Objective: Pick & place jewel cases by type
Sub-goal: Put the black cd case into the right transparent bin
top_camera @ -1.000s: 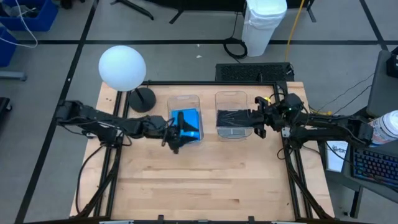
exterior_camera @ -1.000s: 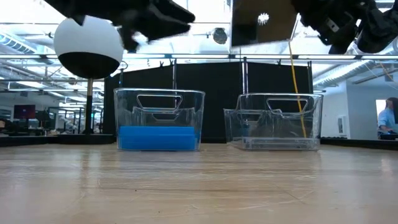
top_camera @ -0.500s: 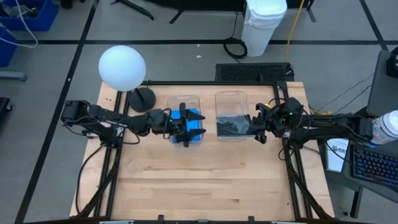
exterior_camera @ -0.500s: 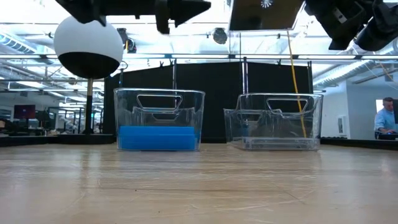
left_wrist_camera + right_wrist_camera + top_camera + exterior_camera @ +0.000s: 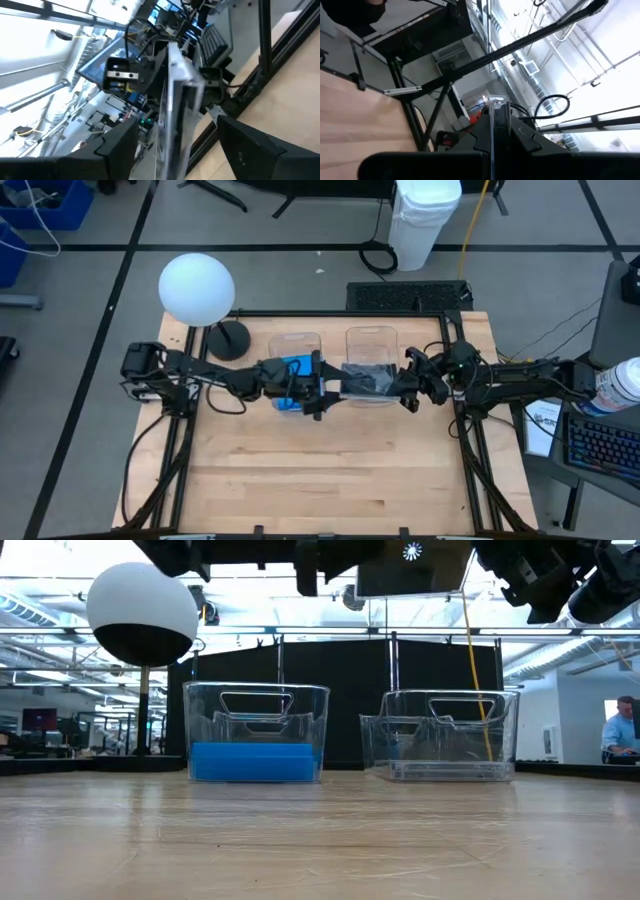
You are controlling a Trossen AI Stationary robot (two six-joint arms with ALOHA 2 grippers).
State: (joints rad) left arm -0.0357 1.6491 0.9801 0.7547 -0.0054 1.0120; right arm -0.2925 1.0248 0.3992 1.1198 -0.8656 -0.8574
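Observation:
A grey see-through jewel case (image 5: 368,380) hangs in the air over the right clear tub (image 5: 372,340), also seen high up in the low view (image 5: 415,565). My right gripper (image 5: 405,387) is shut on its right side. My left gripper (image 5: 326,385) is open at the case's left edge. In the left wrist view the case (image 5: 175,95) stands edge-on between the left gripper's (image 5: 175,147) spread fingers, apart from both. Bright blue jewel cases (image 5: 255,762) lie stacked on the floor of the left tub (image 5: 255,705), partly hidden under my left arm in the high view. My right gripper pinches the grey case's right edge (image 5: 492,112) between its two fingers (image 5: 520,135), coming level from the table's right side. The case is lifted clear above the right tub and sits tilted.
A white globe lamp (image 5: 197,288) stands on its black base (image 5: 230,338) at the far left of the table. The two tubs sit side by side near the far edge. The near half of the wooden table (image 5: 320,470) is bare. A person (image 5: 622,730) is in the room beyond.
My left gripper has moved from over the left tub toward the table's right, up to the left edge of the held case. My right gripper has kept its hold and carried the case a little toward the left.

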